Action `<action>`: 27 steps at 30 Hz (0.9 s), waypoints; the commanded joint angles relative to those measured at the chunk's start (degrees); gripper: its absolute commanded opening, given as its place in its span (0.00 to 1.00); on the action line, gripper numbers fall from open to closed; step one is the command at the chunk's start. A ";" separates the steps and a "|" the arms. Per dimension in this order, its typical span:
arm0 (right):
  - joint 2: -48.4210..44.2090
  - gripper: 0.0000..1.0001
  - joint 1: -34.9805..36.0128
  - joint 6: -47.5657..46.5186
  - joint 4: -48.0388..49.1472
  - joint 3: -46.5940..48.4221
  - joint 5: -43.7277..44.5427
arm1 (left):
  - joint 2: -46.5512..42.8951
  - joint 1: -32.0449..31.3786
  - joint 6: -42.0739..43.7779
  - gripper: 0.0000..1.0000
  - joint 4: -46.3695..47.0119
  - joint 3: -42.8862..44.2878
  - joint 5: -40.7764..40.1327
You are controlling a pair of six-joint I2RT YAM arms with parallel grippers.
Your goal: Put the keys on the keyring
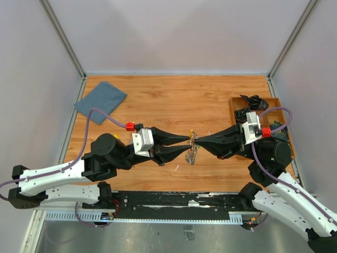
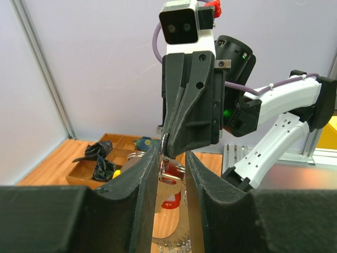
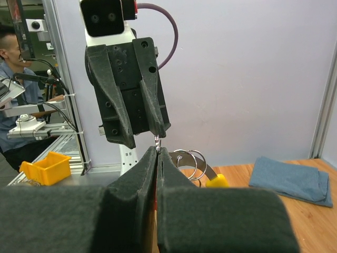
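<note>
Right end effector [image 1: 196, 138] clenched on keyring [image 1: 191, 155] wire.
Left end effector [image 1: 187, 143] opposite, jaws apart around keys [image 2: 169, 179]; cannot tell if gripping.

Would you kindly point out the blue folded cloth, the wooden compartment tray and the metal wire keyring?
blue folded cloth [image 1: 100, 101]: top view, centre of its upper face.
wooden compartment tray [image 1: 275, 98]: top view, far rim near the right end.
metal wire keyring [image 1: 191, 154]: top view, hanging bunch of silver keys.
</note>
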 commanded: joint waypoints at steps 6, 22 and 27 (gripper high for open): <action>-0.78 0.00 0.90 -0.74 3.46 1.47 -1.75 | 1.22 -0.55 -0.75 0.33 3.33 0.25 0.66; -1.56 0.01 0.91 -0.22 4.07 2.38 -3.65 | 1.88 -0.55 -1.28 0.22 3.51 -0.27 0.05; -1.62 0.01 0.94 -0.14 3.94 2.67 -3.82 | 2.04 -0.55 -1.32 0.17 3.48 -0.25 0.17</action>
